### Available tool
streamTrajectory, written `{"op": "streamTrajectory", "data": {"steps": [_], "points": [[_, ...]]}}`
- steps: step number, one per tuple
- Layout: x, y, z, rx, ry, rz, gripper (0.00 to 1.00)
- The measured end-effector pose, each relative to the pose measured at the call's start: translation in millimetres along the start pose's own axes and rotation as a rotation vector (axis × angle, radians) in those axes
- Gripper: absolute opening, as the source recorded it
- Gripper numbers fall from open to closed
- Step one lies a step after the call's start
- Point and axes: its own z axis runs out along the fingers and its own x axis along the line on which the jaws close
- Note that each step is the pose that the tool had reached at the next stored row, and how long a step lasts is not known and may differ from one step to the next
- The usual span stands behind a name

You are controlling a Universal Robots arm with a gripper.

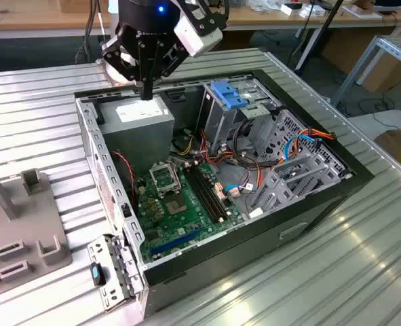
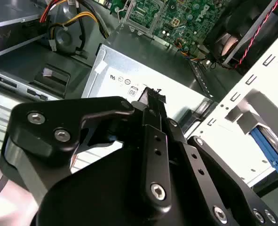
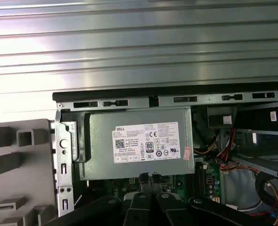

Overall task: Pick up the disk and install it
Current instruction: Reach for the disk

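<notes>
At the exterior view's left, your grey fixture (image 1: 24, 234) of posts and slots sits on the ribbed metal table (image 1: 363, 272), just beside the computer case (image 1: 302, 227), probably so parts wait within the arm's reach. The disk is not in the gripper, and you cannot place it for sure. In the second wrist view, a blue plastic edge (image 2: 269, 149) beyond the case's perforated rear wall (image 1: 95, 146) may be 1 of its side rails. The case lies on its side with the panel off, so its inside faces up toward the arm. Moving right, the gripper (image 1: 146, 94) hangs over the grey power-supply box (image 1: 142, 125), tips pointing straight down close above its white label; whether they touch it you cannot tell. Its 2 fingers are pressed together with nothing between them, so the pick-up reads as not yet done. Right of the box, the green motherboard (image 1: 180, 210) lies flat on the case floor. Further right stands the metal drive cage (image 1: 220, 125) with a blue latch (image 1: 228, 94) on top, reachable from above and likely where the disk belongs. Near the exterior view's right, orange and blue cables (image 1: 302, 141) loop beside grey brackets at the case's far end.
</notes>
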Motion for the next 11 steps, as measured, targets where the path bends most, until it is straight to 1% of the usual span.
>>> {"op": "streamTrajectory", "data": {"steps": [11], "points": [[0.0, 0.0, 0.0, 0.0, 0.0, 0.0, 0.11]]}}
